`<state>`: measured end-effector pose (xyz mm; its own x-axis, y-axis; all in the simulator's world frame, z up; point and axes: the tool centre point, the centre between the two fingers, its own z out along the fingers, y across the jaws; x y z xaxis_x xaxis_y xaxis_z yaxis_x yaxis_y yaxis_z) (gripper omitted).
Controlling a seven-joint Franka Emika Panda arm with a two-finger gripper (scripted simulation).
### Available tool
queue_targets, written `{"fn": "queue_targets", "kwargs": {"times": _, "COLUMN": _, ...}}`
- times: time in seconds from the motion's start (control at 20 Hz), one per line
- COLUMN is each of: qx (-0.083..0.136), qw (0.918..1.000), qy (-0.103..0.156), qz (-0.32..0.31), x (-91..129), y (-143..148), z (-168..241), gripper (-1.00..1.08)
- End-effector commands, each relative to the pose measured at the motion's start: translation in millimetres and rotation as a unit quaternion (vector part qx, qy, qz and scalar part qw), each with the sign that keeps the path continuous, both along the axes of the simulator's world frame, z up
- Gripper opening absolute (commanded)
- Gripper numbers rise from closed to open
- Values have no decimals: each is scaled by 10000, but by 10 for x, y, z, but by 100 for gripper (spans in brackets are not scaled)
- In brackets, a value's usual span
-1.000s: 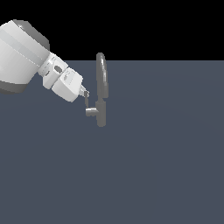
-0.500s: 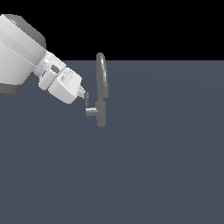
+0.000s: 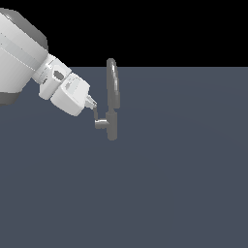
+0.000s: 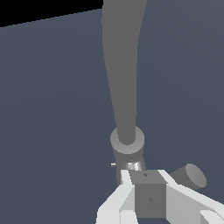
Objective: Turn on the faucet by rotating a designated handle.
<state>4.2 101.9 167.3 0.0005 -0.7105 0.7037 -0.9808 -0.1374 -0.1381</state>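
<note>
Reaching in from the exterior view's left, the white arm (image 3: 29, 58) brings its claw (image 3: 92, 103) right up to the handle (image 3: 98, 116), the thin lever rising from a short stub on the side of the faucet (image 3: 112, 109). The fingertips (image 3: 90, 101) meet the lever's upper end; whether the claw is open or closed around it cannot be told. The faucet stands upright on the grey tabletop (image 3: 169, 184), its arched spout (image 3: 112, 82) just beyond the claw.
</note>
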Motion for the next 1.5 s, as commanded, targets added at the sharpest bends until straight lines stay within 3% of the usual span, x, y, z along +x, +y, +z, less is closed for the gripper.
{"fn": "queue_targets", "kwargs": {"times": 0.0, "qx": -19, "qw": 10000, "qy": 46, "qz": -22, "x": -106, "y": -31, "z": -61, "gripper": -100}}
{"fn": "queue_targets", "kwargs": {"times": 0.55, "qx": -23, "qw": 10000, "qy": 52, "qz": -50, "x": -447, "y": -115, "z": -187, "gripper": -100}}
{"fn": "queue_targets", "kwargs": {"times": 0.65, "qx": 36, "qw": 10000, "qy": -32, "qz": 31, "x": -348, "y": -19, "z": -115, "gripper": -100}}
{"fn": "queue_targets", "kwargs": {"times": 1.25, "qx": -24, "qw": 10000, "qy": 53, "qz": -54, "x": -685, "y": -162, "z": -674, "gripper": -100}}
{"fn": "queue_targets", "kwargs": {"times": 1.45, "qx": 48, "qw": 10000, "qy": -29, "qz": 32, "x": -578, "y": -48, "z": -638, "gripper": -100}}
